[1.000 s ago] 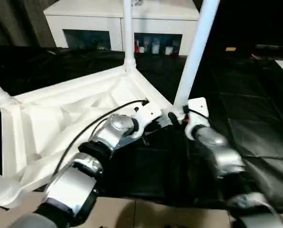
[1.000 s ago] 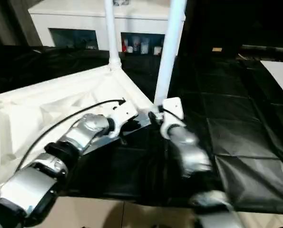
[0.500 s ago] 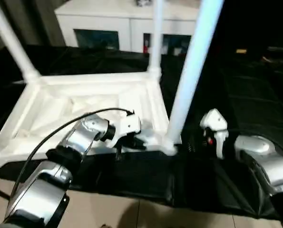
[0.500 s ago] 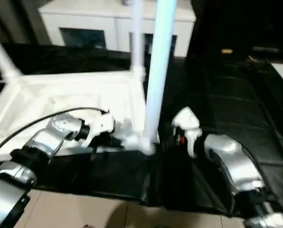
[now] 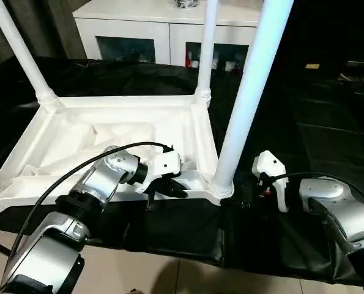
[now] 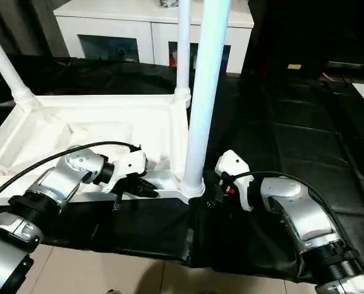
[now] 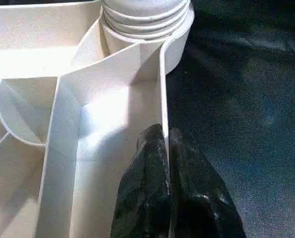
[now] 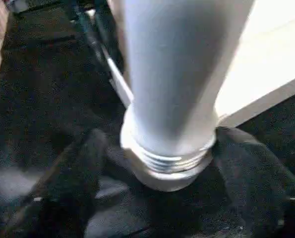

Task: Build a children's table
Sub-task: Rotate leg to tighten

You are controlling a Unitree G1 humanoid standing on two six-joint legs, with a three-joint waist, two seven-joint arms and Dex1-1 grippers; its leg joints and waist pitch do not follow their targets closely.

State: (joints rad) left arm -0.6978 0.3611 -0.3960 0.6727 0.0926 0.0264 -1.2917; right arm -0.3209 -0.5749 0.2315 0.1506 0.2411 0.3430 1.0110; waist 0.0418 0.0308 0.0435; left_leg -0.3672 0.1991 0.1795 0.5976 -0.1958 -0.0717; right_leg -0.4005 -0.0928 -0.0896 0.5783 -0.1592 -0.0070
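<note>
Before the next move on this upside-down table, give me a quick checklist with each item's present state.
1. Tabletop lying underside up on the black mat: ok.
2. Near leg upright in its corner socket: ok.
3. Near leg fully seated: cannot tell; thread rings show at its base in the right wrist view.
4. Left end effector pinching the tabletop's rim wall: ok.
5. Right end effector open, its fingers either side of the leg's base: ok.
6. Two far legs standing upright: ok.
</note>
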